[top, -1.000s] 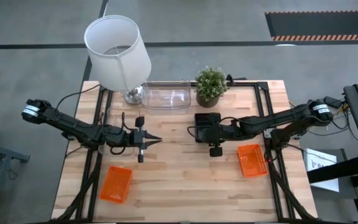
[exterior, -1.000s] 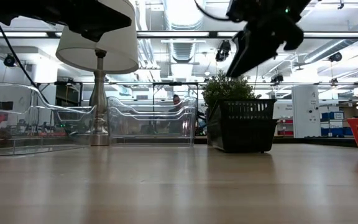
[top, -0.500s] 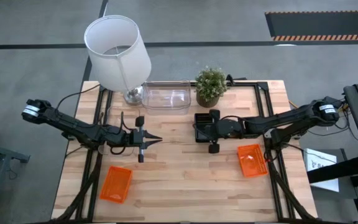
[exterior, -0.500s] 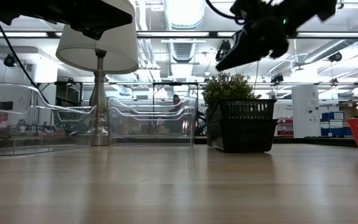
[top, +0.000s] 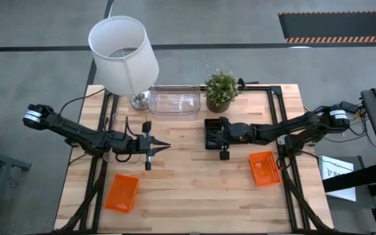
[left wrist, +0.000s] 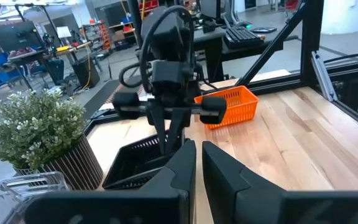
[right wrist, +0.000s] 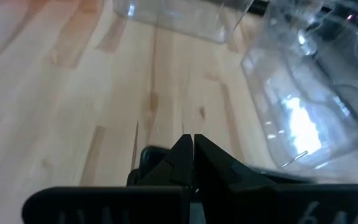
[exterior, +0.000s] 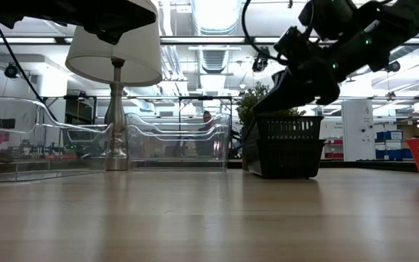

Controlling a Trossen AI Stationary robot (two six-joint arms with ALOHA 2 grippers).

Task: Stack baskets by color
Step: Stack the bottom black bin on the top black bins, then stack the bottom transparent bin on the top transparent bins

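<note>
A black basket [top: 213, 125] stands on its base mid-table, in front of the plant. My right gripper [top: 208, 134] reaches in from the table's right and is shut. Its tips [exterior: 258, 109] slant down to the rim at the basket's left end. My left gripper [top: 167, 147] is shut on nothing and hangs level above the table's left half, pointing right. One orange basket [top: 121, 192] lies near the front left. Another orange basket [top: 264, 168] lies at the right. A clear basket [top: 173, 102] sits at the far edge. My right gripper has its shut fingertips [left wrist: 168, 143] at the top rim of the black basket's left end wall [left wrist: 143, 155]. I cannot tell whether they touch it. The fingers slant down from the table's right. The basket stands flat on the table.
A white lamp [top: 123, 55] stands at the far left corner and a potted plant [top: 220, 88] just behind the black basket. Another clear basket [exterior: 42, 145] shows left of the lamp's stem in the low view. Bare wood lies between the two orange baskets.
My right gripper has shut in the air. It has then tipped its fingers up toward level and sunk toward the black basket's left end. The basket has stayed where it was.
</note>
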